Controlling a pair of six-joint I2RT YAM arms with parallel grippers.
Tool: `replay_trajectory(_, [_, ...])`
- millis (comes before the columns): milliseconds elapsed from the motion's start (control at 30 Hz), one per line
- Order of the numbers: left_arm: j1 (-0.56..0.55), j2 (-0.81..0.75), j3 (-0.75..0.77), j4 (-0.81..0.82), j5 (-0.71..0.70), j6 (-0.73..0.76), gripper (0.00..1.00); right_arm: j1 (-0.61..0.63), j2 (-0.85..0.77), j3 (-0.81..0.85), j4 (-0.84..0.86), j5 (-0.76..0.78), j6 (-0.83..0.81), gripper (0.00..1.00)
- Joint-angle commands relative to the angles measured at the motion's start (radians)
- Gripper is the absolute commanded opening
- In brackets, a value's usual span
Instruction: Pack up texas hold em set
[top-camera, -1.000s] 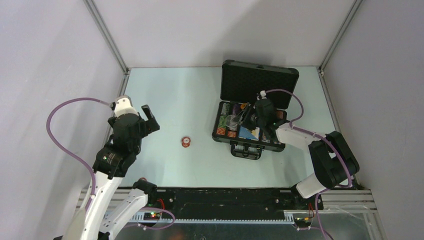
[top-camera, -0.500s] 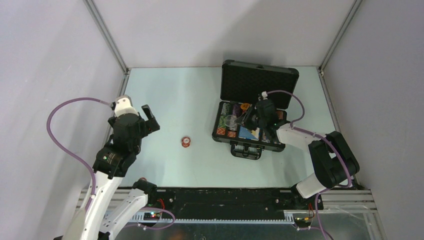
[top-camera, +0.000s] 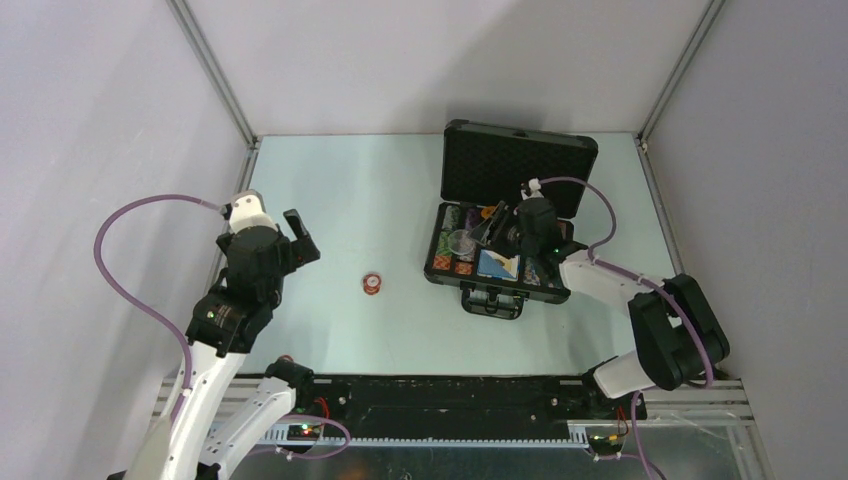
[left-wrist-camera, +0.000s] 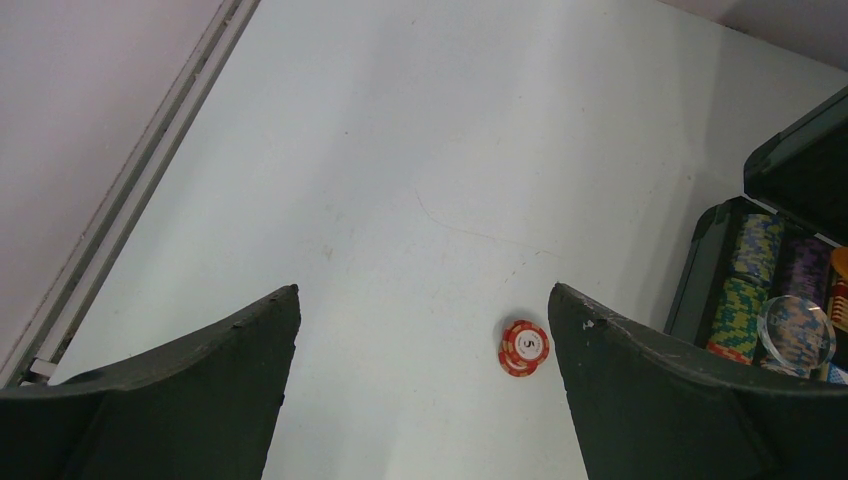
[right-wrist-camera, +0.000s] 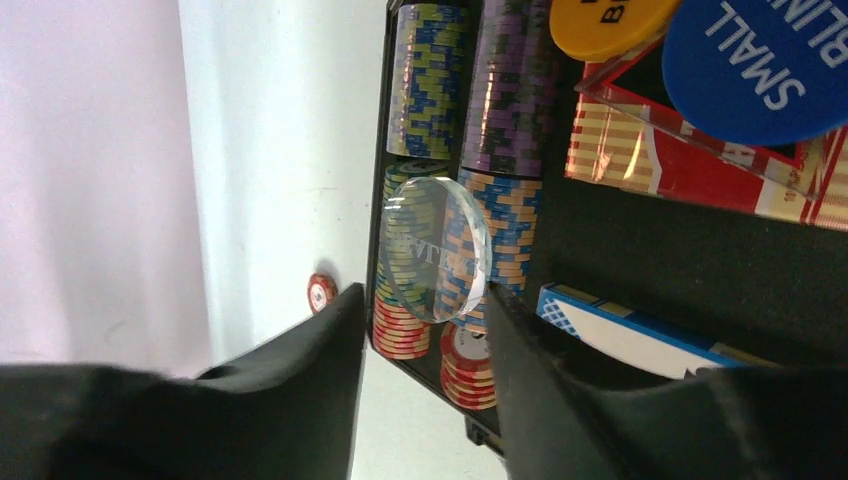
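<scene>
The black case (top-camera: 519, 158) stands open at the back right, its foam-lined lid upright. Multicoloured chip rows (right-wrist-camera: 430, 80) fill its left side, and a clear round disc (right-wrist-camera: 436, 250) lies on them. A red-white card box (right-wrist-camera: 680, 165), a yellow disc (right-wrist-camera: 608, 20) and a blue disc (right-wrist-camera: 760, 70) sit further in. My right gripper (right-wrist-camera: 425, 300) (top-camera: 492, 228) hovers over the case, jaws partly open with the clear disc just beyond the fingertips and an empty gap between them. Small red-white chips (top-camera: 371, 284) (left-wrist-camera: 525, 347) lie stacked on the table. My left gripper (left-wrist-camera: 422, 300) (top-camera: 298, 238) hangs wide open above the table, left of them.
A blue-white card box (right-wrist-camera: 640, 335) lies in the near part of the case. The case handle (top-camera: 490, 303) points toward the arms. A metal frame rail (left-wrist-camera: 140, 190) runs along the table's left edge, and grey walls close in the back and sides.
My right gripper has shifted slightly right over the case, and its jaws narrowed and then widened again. The clear disc, the loose chips and the left arm have stayed put.
</scene>
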Motion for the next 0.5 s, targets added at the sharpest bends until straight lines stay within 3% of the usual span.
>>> replay_trajectory(0, [0.006,0.001,-0.004,0.038,0.006,0.014,0.98,0.007,-0.045,-0.002,0.014,0.059,-0.046,0.6])
replay_trajectory(100, [0.006,0.002,-0.005,0.038,0.007,0.014,0.98,0.033,-0.027,0.064,-0.053,0.108,-0.099,0.89])
replay_trajectory(167, [0.006,0.003,-0.005,0.037,0.007,0.014,0.98,0.063,0.001,0.12,-0.124,0.142,-0.145,0.98])
replay_trajectory(467, [0.007,0.001,-0.004,0.038,0.01,0.014,0.98,0.132,0.133,0.259,-0.267,0.199,-0.188,0.99])
